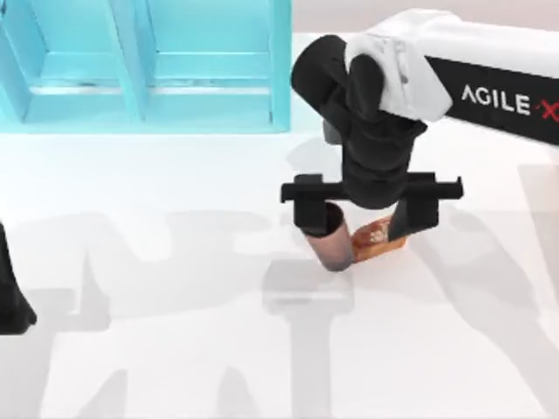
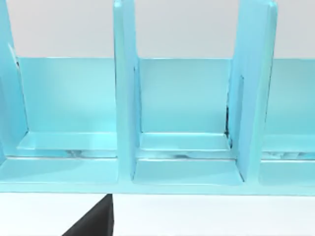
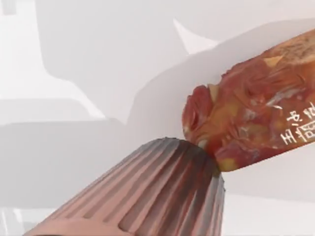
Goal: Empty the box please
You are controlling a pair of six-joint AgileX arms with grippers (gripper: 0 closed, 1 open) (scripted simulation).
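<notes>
The light blue box [image 1: 144, 65], a divided rack with upright partitions, is seen in the upper left of the top view, standing on the white table [image 1: 175, 349]. In the left wrist view its compartments [image 2: 184, 123] are seen from the front, and nothing is seen lying in those that are visible.

Just right of the frame's centre in the top view, a ribbed brown cup [image 1: 330, 237] is found on the table, and a reddish-orange snack packet [image 1: 380, 237] lies just beside it on its right. In the right wrist view the cup [image 3: 147, 196] and the packet [image 3: 251, 118] are shown touching or almost touching.

The right gripper [image 1: 367, 218] is held directly over these two things, its fingers spread wide, one finger above the cup and the other at the packet's far side; nothing is grasped.

The left arm [image 1: 13, 297] is parked at the left edge of the frame; whether its claw is released or clenched cannot be told.
</notes>
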